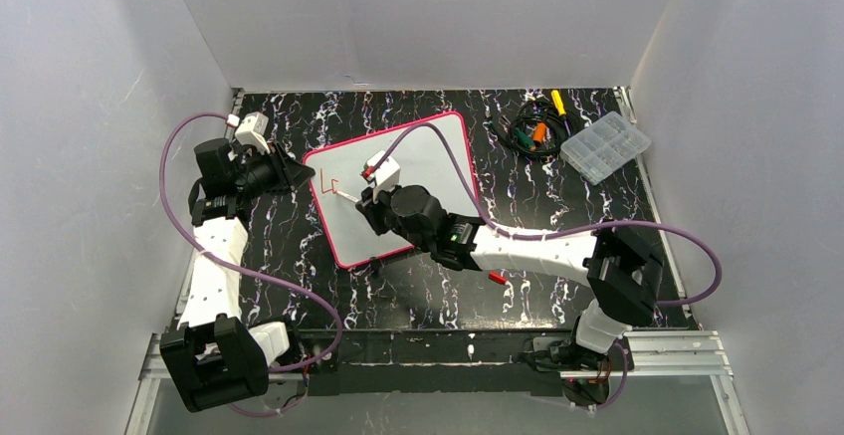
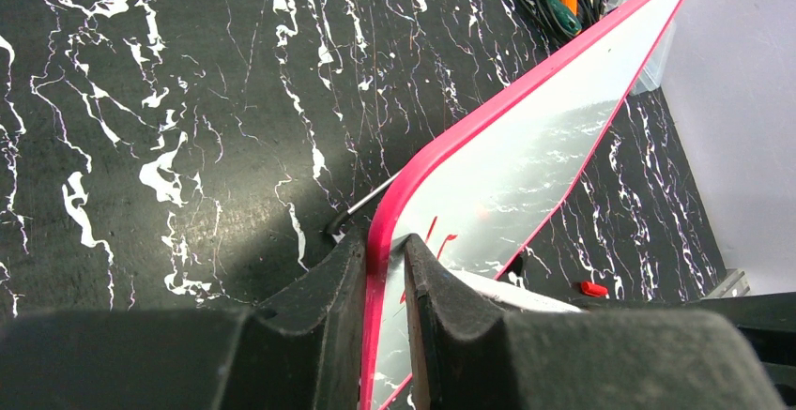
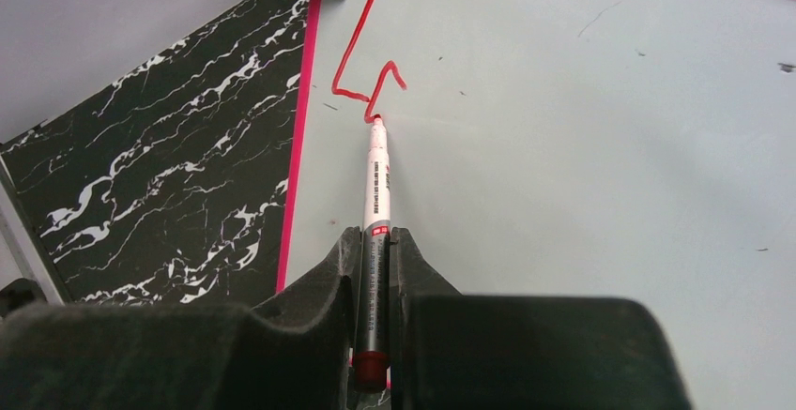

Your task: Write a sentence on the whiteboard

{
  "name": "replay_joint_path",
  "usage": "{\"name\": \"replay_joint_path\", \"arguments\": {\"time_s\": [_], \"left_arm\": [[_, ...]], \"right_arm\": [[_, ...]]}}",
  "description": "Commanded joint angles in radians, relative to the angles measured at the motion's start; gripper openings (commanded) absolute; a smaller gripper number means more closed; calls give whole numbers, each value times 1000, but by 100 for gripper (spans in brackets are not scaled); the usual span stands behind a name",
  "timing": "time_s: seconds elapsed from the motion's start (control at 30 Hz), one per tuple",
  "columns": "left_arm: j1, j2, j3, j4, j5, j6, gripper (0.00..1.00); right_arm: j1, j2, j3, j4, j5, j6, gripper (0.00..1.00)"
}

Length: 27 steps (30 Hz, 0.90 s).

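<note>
The whiteboard (image 1: 428,156), white with a pink-red rim, lies tilted on the black marbled table. My left gripper (image 1: 297,174) is shut on its left corner, and the rim (image 2: 385,241) sits pinched between the jaws. My right gripper (image 3: 375,241) is shut on a white marker (image 3: 377,175) with its red tip touching the board. Of the sentence, only a few thin red strokes (image 3: 361,63) show, close to the board's left edge (image 1: 333,184). The marker tip rests at the end of the last stroke.
A red marker cap (image 1: 496,278) lies on the table near my right forearm. A clear compartment box (image 1: 605,146) and a tangle of cables and tools (image 1: 532,128) sit at the back right. A thin metal rod (image 2: 361,205) pokes out beside the board's corner.
</note>
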Motion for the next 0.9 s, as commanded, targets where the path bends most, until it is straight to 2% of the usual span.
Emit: {"name": "replay_joint_path", "arguments": {"time_s": [0.0,0.3,0.63,0.87], "left_arm": [[1,-31,-8,-24,17,9,5],[1,-29,-6,-24,16,10,5],[1,-30,-6,-24,16,10,5],[1,-29,-6,-24,17,11,5]], "right_arm": [[-10,-45,-11,26,90,-12,1],[-10,-20,41,48,73,-40,1],[-10,-73,10,103,27,-44,1],[-10,-56,31,94,61,-60,1]]}}
